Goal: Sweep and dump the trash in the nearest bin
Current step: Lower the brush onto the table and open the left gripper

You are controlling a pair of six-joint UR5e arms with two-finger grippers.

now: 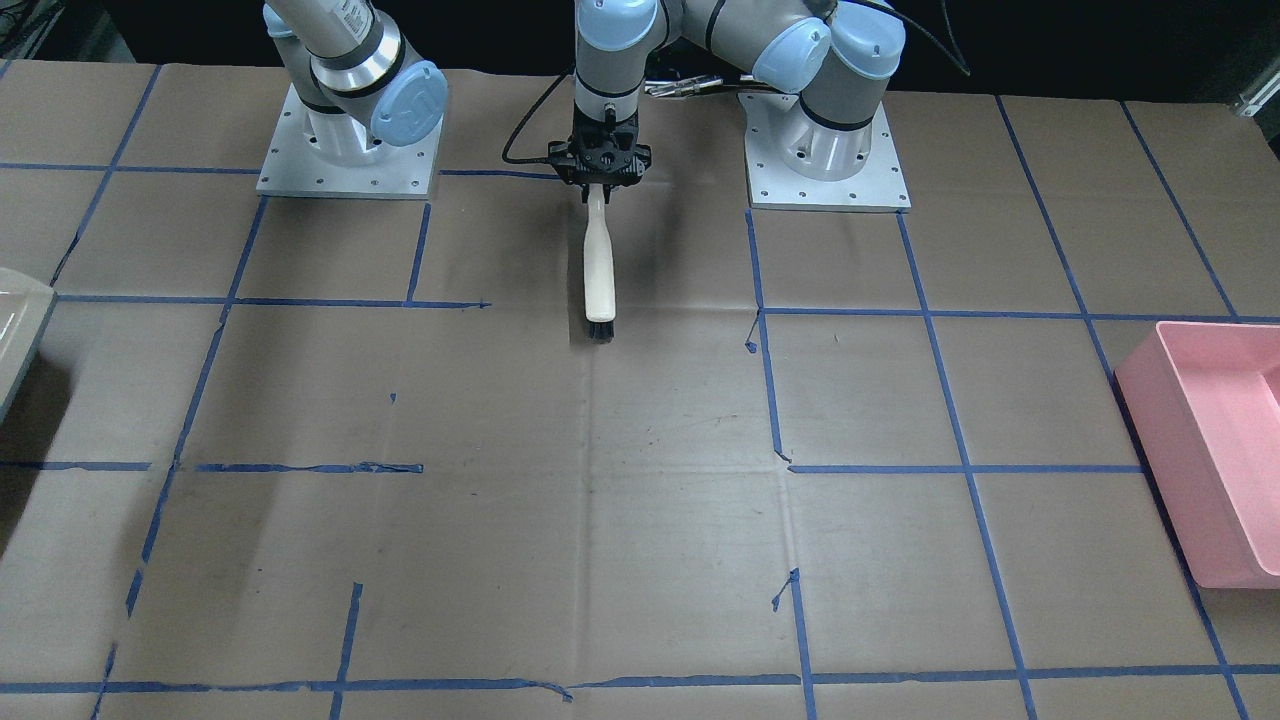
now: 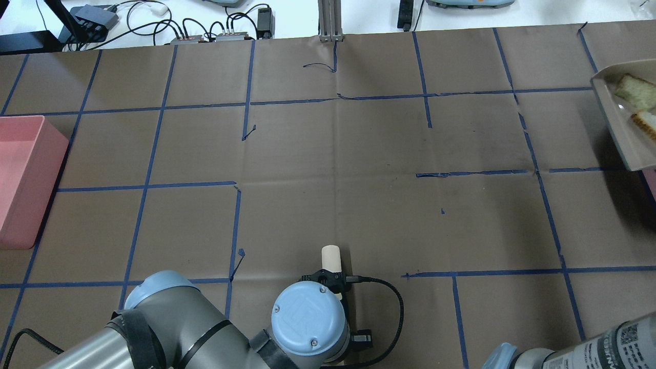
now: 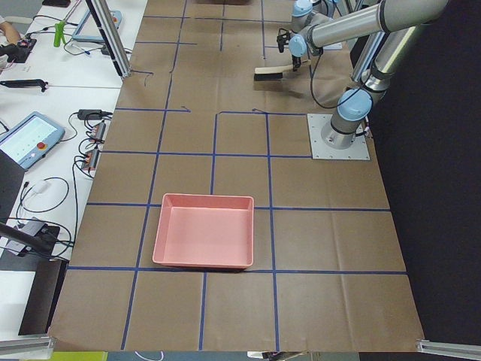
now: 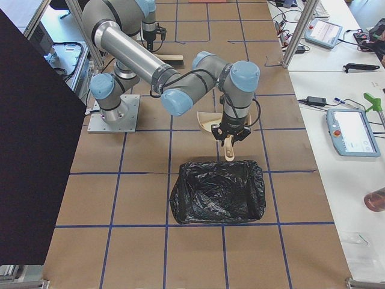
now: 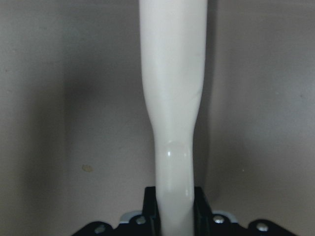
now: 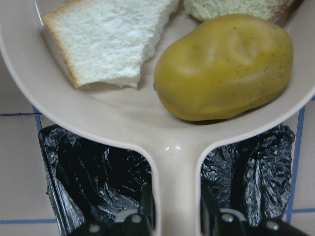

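Brown paper covers the table [image 1: 640,500], and the right gripper [image 6: 174,209] squeezes the dustpan [image 6: 123,120] by its handle, with the bread slices [image 6: 106,39] and yellow fruit [image 6: 224,66] over the edge of the black-bagged bin [image 4: 216,194], so I think tipping comes next, while the left gripper [image 1: 598,185] grips the brush [image 1: 599,262].

A raised "UR" mark stands on the left arm's blue joint cap [image 2: 306,319] and on the right arm's blue joint cap [image 1: 408,104]. The printed label [image 2: 622,335] on the right arm is too small to read.
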